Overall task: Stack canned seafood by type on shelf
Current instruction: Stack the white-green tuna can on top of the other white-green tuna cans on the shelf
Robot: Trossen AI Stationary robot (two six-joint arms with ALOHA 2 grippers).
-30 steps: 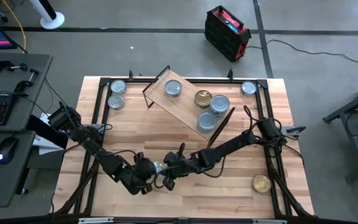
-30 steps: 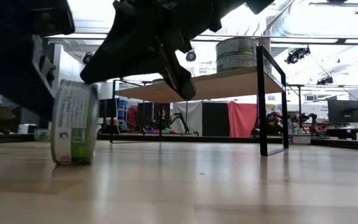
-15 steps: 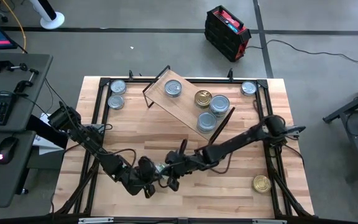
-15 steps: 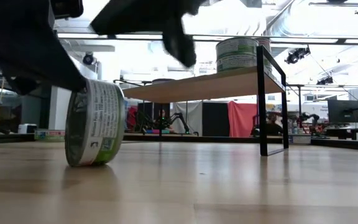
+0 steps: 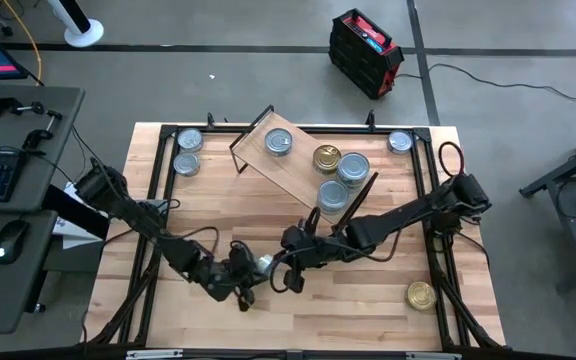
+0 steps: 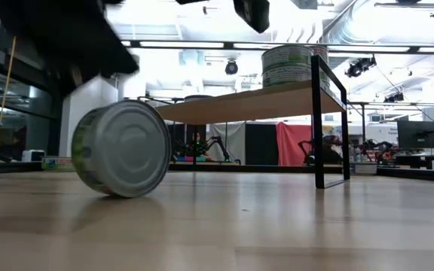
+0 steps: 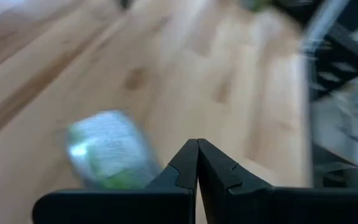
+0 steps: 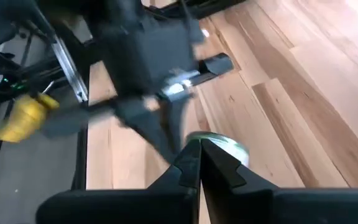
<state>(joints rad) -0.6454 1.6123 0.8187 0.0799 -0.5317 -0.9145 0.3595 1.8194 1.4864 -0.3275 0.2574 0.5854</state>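
One tin (image 5: 262, 264) stands on its rim on the table, near the middle of the near half. In the low view the tin (image 6: 123, 148) shows its silver face and green side. My left gripper (image 5: 242, 287) is shut and raised, just left of it. In the left wrist view the tin (image 7: 107, 152) shows beside the fingers. My right gripper (image 5: 292, 272) is shut, just right of the tin and raised above it. The shelf (image 5: 303, 165) stands askew at the far middle and carries three silver tins (image 5: 354, 168) and a gold tin (image 5: 327, 158). My left gripper (image 7: 197, 144) has its shut fingers raised clear of the tin (image 7: 142, 171). The tin rests on its rim on the table.
Two silver tins (image 5: 188, 150) sit at the far left corner and one (image 5: 400, 141) at the far right. A gold tin (image 5: 421, 295) lies near the right near corner. In the low view the shelf's black leg (image 6: 319, 124) stands right of the tin.
The tin has rolled toward the table's right and turned about, from edge-on to face-on in the low view. My right gripper has risen and drawn back toward the right and far side, away from the tin. My left gripper has followed the tin a little toward the right.
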